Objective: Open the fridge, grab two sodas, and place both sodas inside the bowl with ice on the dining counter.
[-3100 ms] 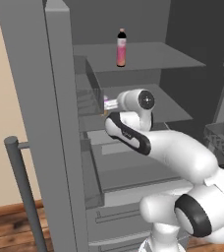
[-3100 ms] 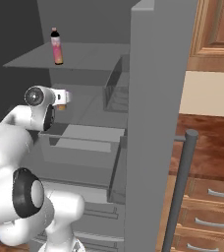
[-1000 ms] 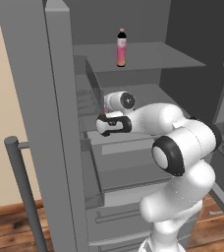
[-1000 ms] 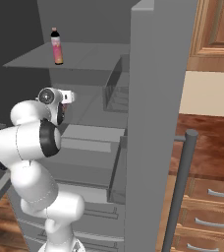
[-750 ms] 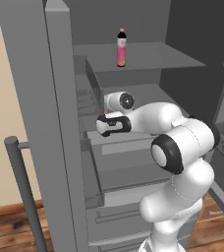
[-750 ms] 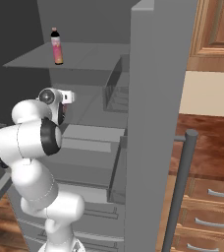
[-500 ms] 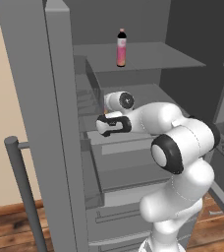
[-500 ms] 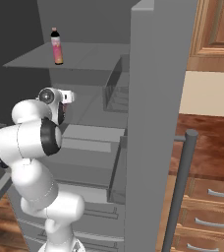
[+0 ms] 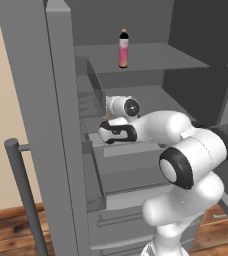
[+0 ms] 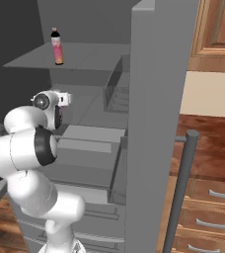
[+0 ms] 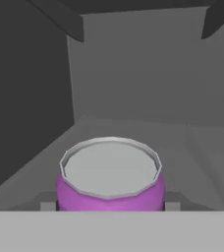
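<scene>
Over on the left, the fridge [image 9: 46, 125] door stands wide open, and the arm reaches deep onto the middle shelf [image 9: 151, 97]. The gripper [image 9: 106, 112] is tucked behind the door edge there. In the hand view the purple can [image 11: 110, 177] sits right between the fingers, which look closed partway around it, gripping its sides. Any lift looks yet to come. The risk: a grip this high on a smooth round can may slip as it rises, or the can could clip the shelf above on the way out. Up top, the pink bottle [image 9: 123, 48] waits upright on the upper shelf [image 10: 85, 57]; a wide swing of the elbow could knock it over.
</scene>
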